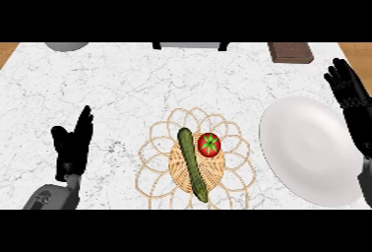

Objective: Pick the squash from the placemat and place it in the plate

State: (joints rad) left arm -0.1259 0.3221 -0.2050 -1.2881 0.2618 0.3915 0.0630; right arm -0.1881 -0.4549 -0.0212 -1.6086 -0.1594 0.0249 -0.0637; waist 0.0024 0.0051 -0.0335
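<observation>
A long green squash [193, 163] lies lengthwise on a round woven wicker placemat [161, 142] at the counter's lower middle. A red tomato [209, 144] with a green stem sits right beside it on the mat. To the right lies a white plate [305, 147] with nothing on it. My left hand [71, 145] stands open at the lower left, fingers up, well left of the mat. My right hand [352, 98] is open at the right edge, fingers straight, just beyond the plate's far right rim.
On the white marble counter [145, 83], a grey round object [67, 46] shows at the top left edge, a dark-framed item [190, 46] at the top middle and a brown block [291, 52] at the top right.
</observation>
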